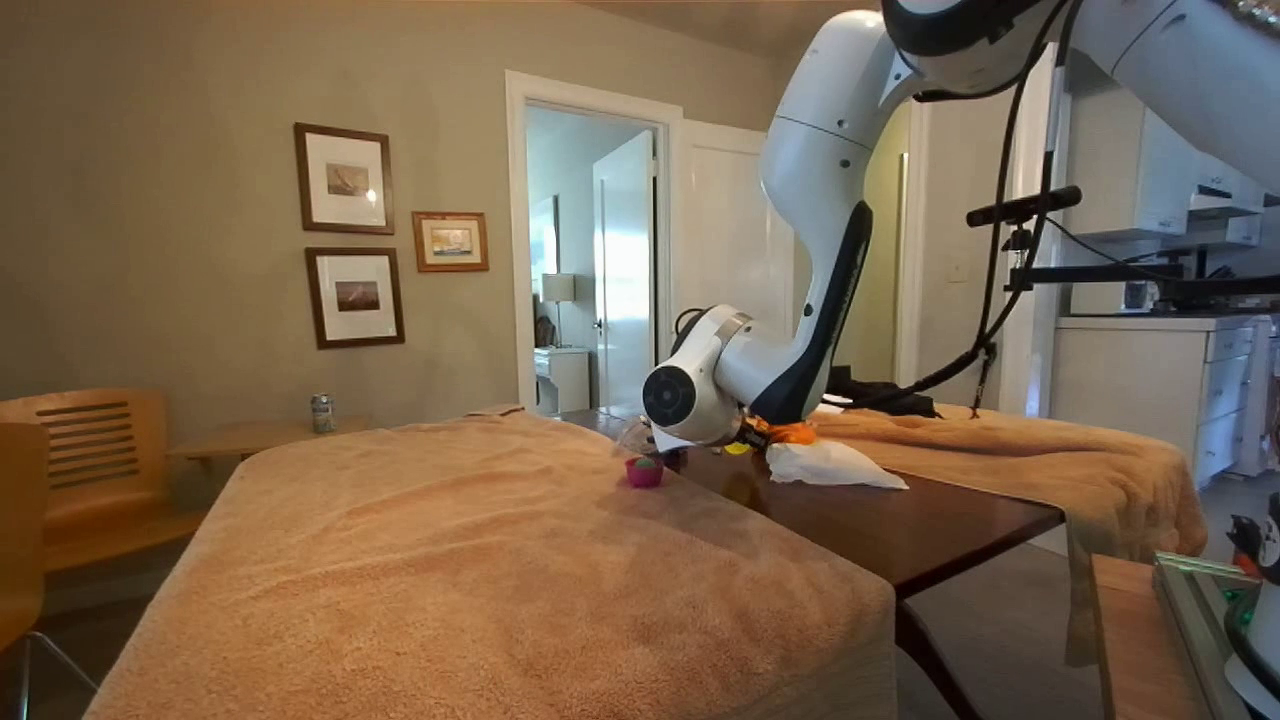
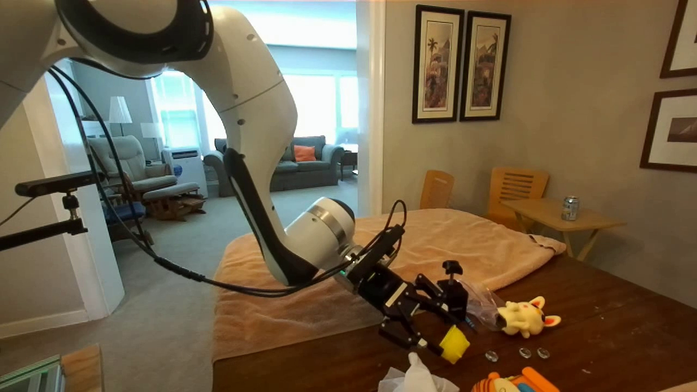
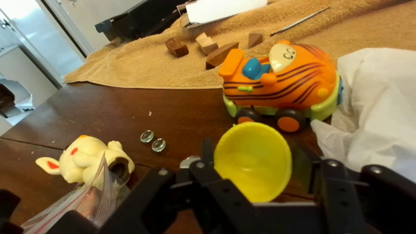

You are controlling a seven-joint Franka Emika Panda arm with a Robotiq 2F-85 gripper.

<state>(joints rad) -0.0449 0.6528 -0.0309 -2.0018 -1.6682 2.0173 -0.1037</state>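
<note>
Yellow cup [image 3: 252, 162] grasped above the dark table [image 3: 182, 107]
Left to right in the wrist view: a pale rabbit-like toy [image 3: 84, 157], a clear plastic bag [image 3: 102, 201] partly in front of it; glass beads [image 3: 158, 145]; then the gripper [image 3: 255, 156], its fingers clasping the cup by its sides, tilted in an exterior view. Beyond the cup is the orange toy car [image 3: 289, 87], with crumpled white wrapping [image 3: 380, 104] at far right. The step in hand looks like carrying the cup; the next move seems to call for a firm grip and a path clear of the toy car.
</note>
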